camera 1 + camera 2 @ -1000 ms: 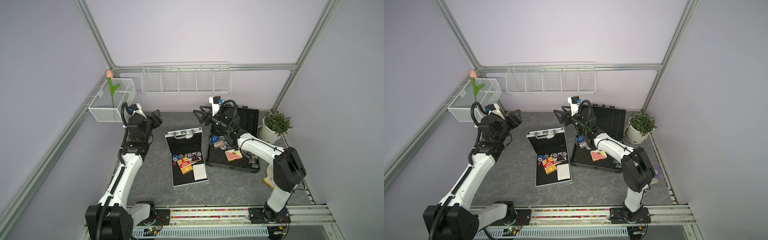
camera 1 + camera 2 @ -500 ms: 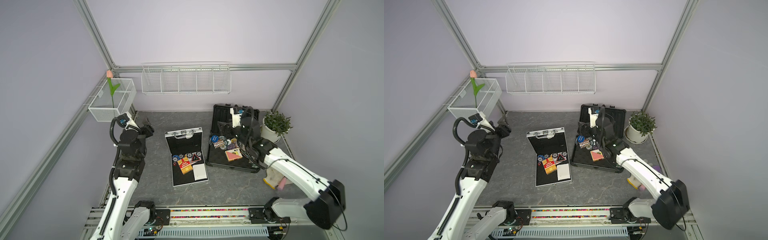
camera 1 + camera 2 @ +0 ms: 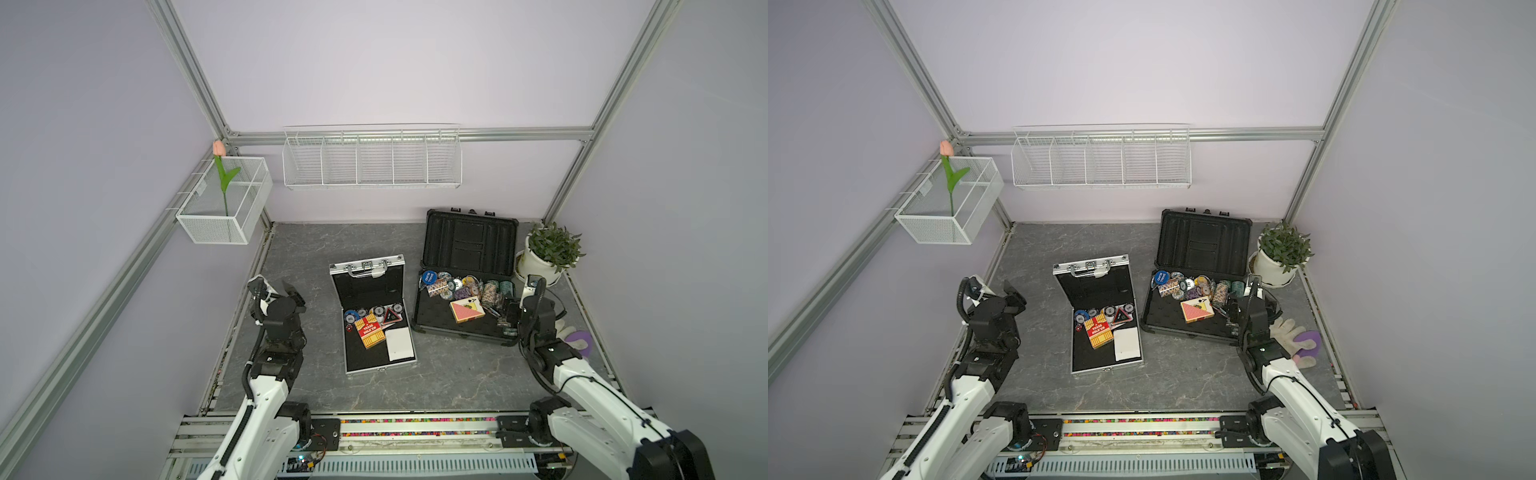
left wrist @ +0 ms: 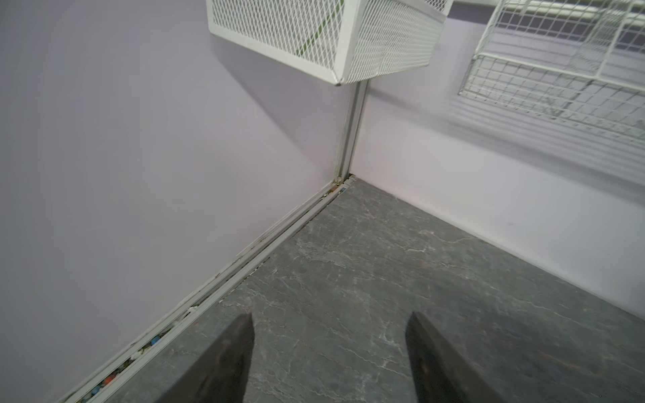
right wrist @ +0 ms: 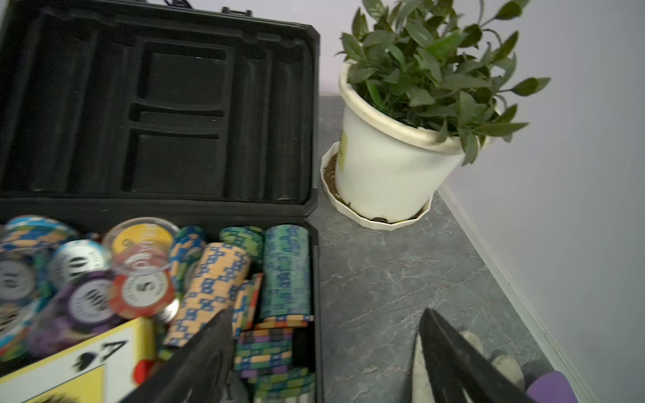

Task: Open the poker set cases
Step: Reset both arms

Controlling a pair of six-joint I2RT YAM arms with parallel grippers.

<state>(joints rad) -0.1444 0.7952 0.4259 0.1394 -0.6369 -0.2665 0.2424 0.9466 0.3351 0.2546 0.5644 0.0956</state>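
Right wrist: black case (image 5: 157, 122) partly beneath right pincer (image 5: 325, 314).

The left arm (image 3: 266, 395) and the right arm (image 3: 590, 390) are showing smooth white shells on their long links, with rounded black housings sitting at the joints and wrists. A black ribbed cable (image 3: 960, 297) is curling in a loop at the left wrist, and a thinner black cable (image 3: 541, 289) is arching over the right one. In the wrist views the fingers (image 4: 230, 356) are appearing as dark, flat, tapering blades.
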